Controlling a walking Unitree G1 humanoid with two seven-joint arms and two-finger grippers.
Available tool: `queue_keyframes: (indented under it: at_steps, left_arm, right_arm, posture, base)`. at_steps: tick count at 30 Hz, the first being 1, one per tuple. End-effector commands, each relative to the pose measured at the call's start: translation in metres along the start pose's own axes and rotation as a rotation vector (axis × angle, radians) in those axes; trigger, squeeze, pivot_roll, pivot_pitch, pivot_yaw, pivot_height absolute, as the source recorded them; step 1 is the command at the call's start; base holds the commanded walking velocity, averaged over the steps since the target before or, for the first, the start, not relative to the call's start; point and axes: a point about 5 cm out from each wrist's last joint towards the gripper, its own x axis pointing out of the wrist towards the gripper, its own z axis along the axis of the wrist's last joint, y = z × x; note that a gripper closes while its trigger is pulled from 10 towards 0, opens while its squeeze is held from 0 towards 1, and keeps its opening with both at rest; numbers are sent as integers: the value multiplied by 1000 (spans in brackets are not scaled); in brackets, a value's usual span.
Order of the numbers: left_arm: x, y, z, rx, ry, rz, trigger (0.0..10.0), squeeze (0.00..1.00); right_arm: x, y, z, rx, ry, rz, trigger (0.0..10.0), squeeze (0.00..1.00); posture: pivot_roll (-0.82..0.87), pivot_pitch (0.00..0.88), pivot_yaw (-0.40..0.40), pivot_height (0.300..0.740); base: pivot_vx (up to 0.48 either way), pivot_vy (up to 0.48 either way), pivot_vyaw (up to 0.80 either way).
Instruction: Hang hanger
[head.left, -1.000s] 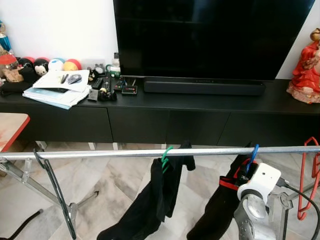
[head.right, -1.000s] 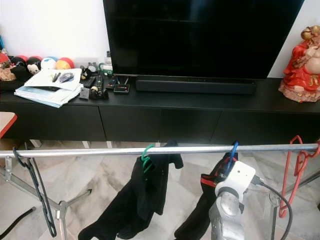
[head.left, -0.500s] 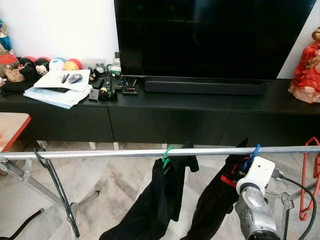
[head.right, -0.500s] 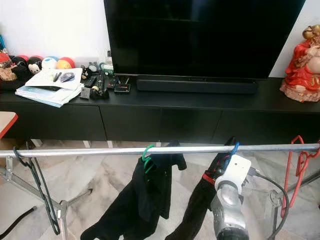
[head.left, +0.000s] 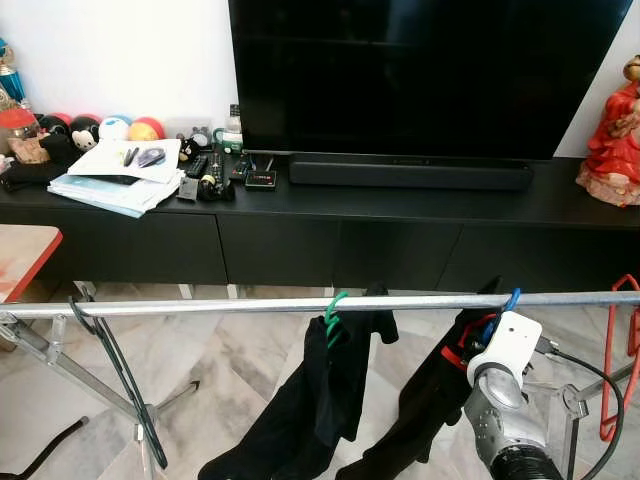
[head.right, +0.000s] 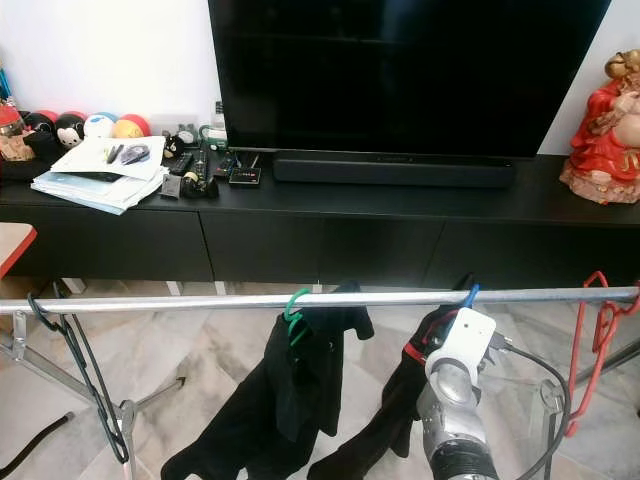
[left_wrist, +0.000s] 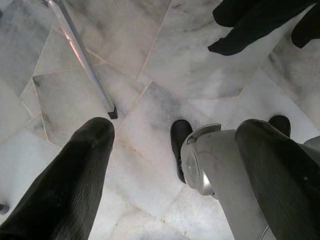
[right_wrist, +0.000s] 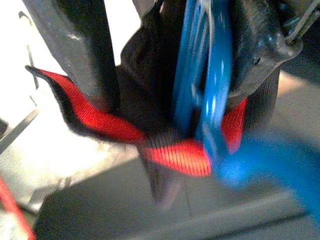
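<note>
A blue hanger (head.left: 511, 299) carrying a black garment (head.left: 425, 410) with red trim has its hook on the metal rail (head.left: 200, 307). My right gripper (right_wrist: 170, 65) is just below the rail, behind its white wrist block (head.left: 508, 345). In the right wrist view it is open around the blue hanger (right_wrist: 207, 75) and the red-trimmed collar (right_wrist: 165, 150). My left gripper (left_wrist: 177, 130) hangs open over the marble floor, holding nothing.
On the same rail hang a green hanger (head.left: 333, 308) with a black garment, an empty black hanger (head.left: 110, 370) at the left and red hangers (head.left: 620, 350) at the right end. Behind stands a black TV console (head.left: 330, 240) with a TV and clutter.
My right arm has shifted slightly left and back under the rail. The black garment on the blue hanger has swung to the left. The empty black hanger sways a little.
</note>
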Motion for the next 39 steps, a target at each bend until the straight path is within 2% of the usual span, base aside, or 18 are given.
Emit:
queue_keyframes:
  at_steps: [1,6,7,10,11,17,30,39]
  left_arm:
    - [-2,3,-7,8,27,4,10000,0]
    - [-3,2,-8,9,32,3,10000,0]
    - [-3,2,-8,9,32,0,10000,0]
    - [-3,1,-8,9,32,0,10000,0]
    - [-3,1,-8,11,33,-2,10000,0]
    - [-3,1,-8,14,35,-3,10000,0]
    - [-3,0,-9,14,38,-1,10000,0]
    - [-3,0,-9,15,39,-4,10000,0]
  right_arm:
    - [-1,-1,4,15,-34,-21,10000,0]
    - [-4,1,-8,-4,21,-13,10000,0]
    - [-4,3,-12,-22,45,5,7294,0]
    - [-4,4,-13,-30,53,14,7294,0]
    - [-4,6,-14,-39,63,26,0,0]
    - [-3,9,-16,-44,102,48,0,0]
    - [-4,15,-16,-27,99,77,0,0]
    - [-4,13,-16,-56,87,83,0,0]
  posture:
    - [115,44,-14,740]
    - [115,44,-14,740]
    - [117,42,-14,740]
    - [117,42,-14,740]
    - [117,42,-14,740]
    - [123,39,-17,740]
    - [128,39,-19,740]
    - [124,42,-19,740]
  base:
    - [0,0,0]
    - [0,0,0]
    - [0,0,0]
    - [0,0,0]
    - [0,0,0]
    - [0,0,0]
    - [0,0,0]
    - [0,0,0]
